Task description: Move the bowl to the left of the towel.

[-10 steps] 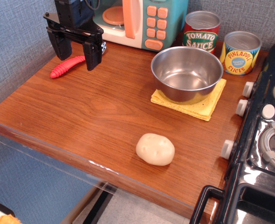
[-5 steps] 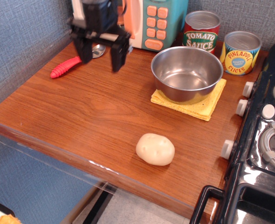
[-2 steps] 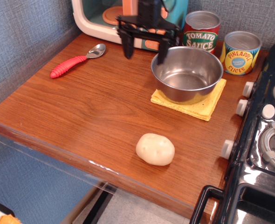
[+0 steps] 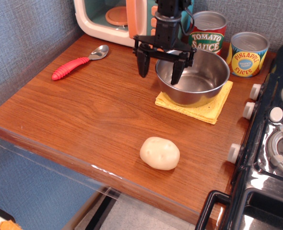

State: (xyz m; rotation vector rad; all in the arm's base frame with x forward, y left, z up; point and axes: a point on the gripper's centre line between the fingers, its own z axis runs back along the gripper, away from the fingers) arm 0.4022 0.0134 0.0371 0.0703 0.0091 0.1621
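Note:
The shiny steel bowl (image 4: 196,79) stands on the yellow towel (image 4: 211,110) at the right of the wooden table. My gripper (image 4: 159,73) is open and hangs over the bowl's left rim. One finger (image 4: 143,66) is outside the bowl to its left, the other finger (image 4: 177,73) is inside the bowl. The gripper holds nothing.
A toy microwave (image 4: 122,19) stands at the back. A tomato sauce can (image 4: 207,29) and a pineapple can (image 4: 247,52) are behind the bowl. A red-handled spoon (image 4: 76,63) lies at the left. A pale potato (image 4: 159,153) lies near the front edge. A toy stove (image 4: 276,143) is at the right.
My gripper has moved from the table's back left to the right and come down over the bowl's left rim. It stayed open. The bowl and towel have not moved.

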